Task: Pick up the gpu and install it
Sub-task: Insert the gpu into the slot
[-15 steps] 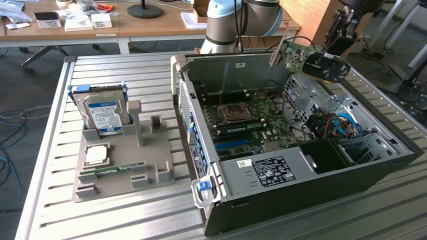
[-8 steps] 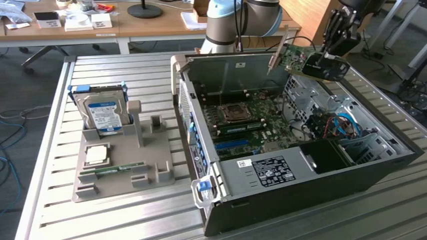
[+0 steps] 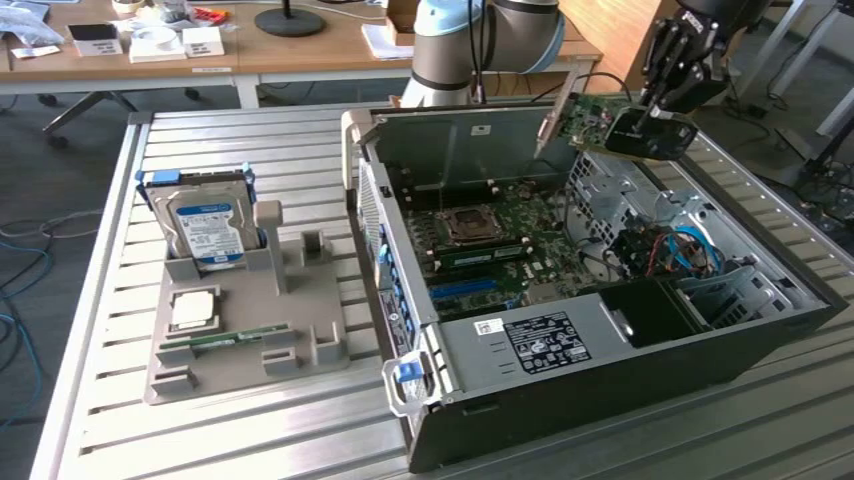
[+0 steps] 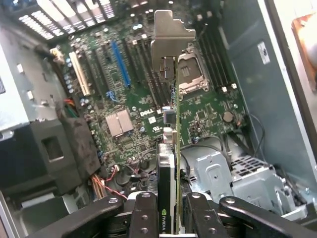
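Observation:
My gripper (image 3: pixel 633 126) is shut on the gpu (image 3: pixel 585 116), a thin card with a green board edge, held up over the far end of the open computer case (image 3: pixel 747 330). Its pale metal bracket (image 3: pixel 549 130) points toward the case's raised back wall. In the wrist view the gpu (image 4: pixel 171 163) stands edge-on between my black fingers (image 4: pixel 143 213), and its bracket (image 4: pixel 171 34) hangs above the green motherboard (image 4: pixel 143 114). The blue expansion slot (image 4: pixel 119 62) lies off to one side of the card, apart from it.
On the slatted table at the exterior view's left, a grey fixture (image 3: pixel 287 300) holds a silver blue-labelled hard drive (image 3: pixel 207 225), a slim memory stick (image 3: pixel 220 340) and a square chip (image 3: pixel 194 308). Cables (image 3: pixel 674 250) and the black power supply (image 3: pixel 534 345) sit inside the case.

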`<state>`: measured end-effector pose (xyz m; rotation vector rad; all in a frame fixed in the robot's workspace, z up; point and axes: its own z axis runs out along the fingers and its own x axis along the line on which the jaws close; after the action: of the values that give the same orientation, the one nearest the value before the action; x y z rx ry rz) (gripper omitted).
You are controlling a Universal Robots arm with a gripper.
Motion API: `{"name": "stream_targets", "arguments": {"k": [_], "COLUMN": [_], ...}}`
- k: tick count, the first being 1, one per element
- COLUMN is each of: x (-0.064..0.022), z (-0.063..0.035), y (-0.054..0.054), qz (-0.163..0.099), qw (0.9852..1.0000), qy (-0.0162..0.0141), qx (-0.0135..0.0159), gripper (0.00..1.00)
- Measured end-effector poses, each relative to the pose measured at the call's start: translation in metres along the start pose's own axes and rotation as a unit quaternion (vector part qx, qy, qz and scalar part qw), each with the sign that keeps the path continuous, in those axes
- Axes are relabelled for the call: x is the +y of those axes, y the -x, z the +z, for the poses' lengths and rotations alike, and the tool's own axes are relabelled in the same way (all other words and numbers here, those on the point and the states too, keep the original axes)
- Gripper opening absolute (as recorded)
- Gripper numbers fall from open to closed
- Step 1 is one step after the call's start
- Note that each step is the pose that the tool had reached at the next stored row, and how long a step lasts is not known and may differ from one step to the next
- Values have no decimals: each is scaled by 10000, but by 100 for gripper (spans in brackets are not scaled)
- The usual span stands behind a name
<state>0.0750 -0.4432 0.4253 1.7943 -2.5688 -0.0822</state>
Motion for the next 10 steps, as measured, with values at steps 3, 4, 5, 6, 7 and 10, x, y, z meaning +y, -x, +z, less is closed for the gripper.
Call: {"name": "stream_targets", "arguments": {"k": [3,4,5,6,7,10], "x": [0,0,0,0,0,0], "z": [1,2,2,3,3,6], "y": [0,0,0,0,0,0], "qz": [-213,-276,-341,-410,-480,-707], "qw": [9998,9996,9994,9992,9988,9975], "qy": [5,7,8,10,11,17], "qx": [10,13,16,19,22,32], "gripper": [27,27,27,27,27,27]}}
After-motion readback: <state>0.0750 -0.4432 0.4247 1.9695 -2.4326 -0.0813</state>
